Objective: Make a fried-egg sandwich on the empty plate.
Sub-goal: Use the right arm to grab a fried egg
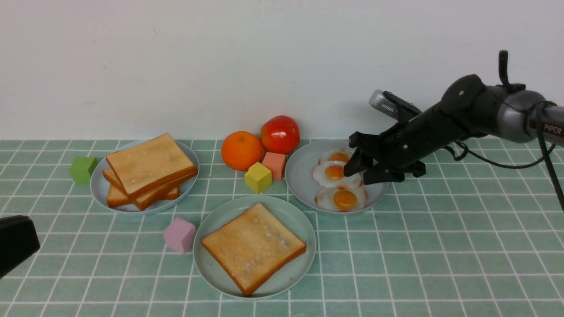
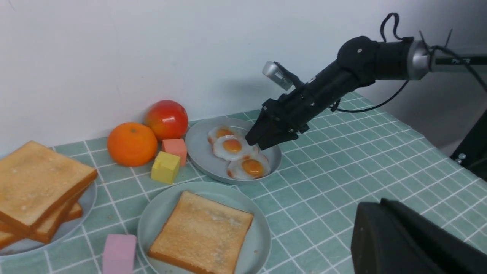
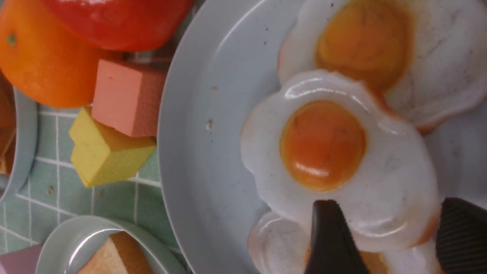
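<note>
The mint-green plate (image 1: 291,275) sits front centre and holds one toast slice (image 1: 253,246); it also shows in the left wrist view (image 2: 260,236). No fried-egg sandwich is in view. Three fried eggs lie on a grey-blue plate (image 1: 299,176) at the right. My right gripper (image 1: 358,174) is open, with its fingers astride the edge of the middle egg (image 3: 323,148) and low over it. My left gripper (image 1: 15,240) is shut and empty at the near left, away from the plates.
A pile of toast (image 1: 150,165) sits on another grey-blue plate (image 1: 99,189) at the left. An orange (image 1: 242,150), a tomato (image 1: 280,134), a yellow cube (image 1: 257,177) and a salmon cube (image 1: 274,165) stand between the plates. A pink cube (image 1: 179,235) and a green cube (image 1: 82,169) stand to the left.
</note>
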Controlling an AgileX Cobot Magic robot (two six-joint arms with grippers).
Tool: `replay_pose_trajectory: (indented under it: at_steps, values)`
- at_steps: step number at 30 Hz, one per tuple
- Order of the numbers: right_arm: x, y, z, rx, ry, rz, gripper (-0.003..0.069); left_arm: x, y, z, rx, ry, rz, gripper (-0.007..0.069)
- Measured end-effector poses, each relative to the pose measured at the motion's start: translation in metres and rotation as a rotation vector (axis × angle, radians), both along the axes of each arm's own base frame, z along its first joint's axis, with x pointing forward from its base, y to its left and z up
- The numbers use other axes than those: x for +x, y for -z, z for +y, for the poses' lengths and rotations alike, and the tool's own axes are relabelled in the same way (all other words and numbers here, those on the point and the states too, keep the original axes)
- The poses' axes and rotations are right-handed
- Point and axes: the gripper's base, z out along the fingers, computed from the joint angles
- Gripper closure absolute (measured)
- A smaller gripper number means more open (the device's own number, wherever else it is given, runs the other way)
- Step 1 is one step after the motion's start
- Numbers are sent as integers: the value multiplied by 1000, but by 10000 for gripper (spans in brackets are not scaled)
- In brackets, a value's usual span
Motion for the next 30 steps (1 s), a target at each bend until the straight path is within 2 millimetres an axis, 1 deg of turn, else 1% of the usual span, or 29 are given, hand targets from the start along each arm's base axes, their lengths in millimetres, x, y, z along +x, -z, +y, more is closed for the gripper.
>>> replay_pose_trajectory:
  at_steps: [3,7,21,24,25,26,28,29,30]
  values:
    - [1,4,0,-2,3,3,271,0,0,0,-3,1,2,638]
    - [3,14,0,-4,13,13,272,0,0,0,-5,3,4,638]
    - [9,19,2,52,64,6,282,0,0,0,-5,4,10,638]
    - [9,19,2,46,54,0,328,-1,2,0,6,3,24,638]
    - [9,20,2,42,50,-5,364,-1,3,0,10,3,29,638]
    - [9,20,2,42,49,-6,364,-1,3,0,11,3,30,638]
    - [9,20,1,41,51,-6,437,-1,4,0,18,2,39,638]
    - [10,19,1,45,54,-8,497,-1,4,0,20,2,42,638]
    - [10,17,1,47,56,-13,529,-1,4,0,20,2,42,638]
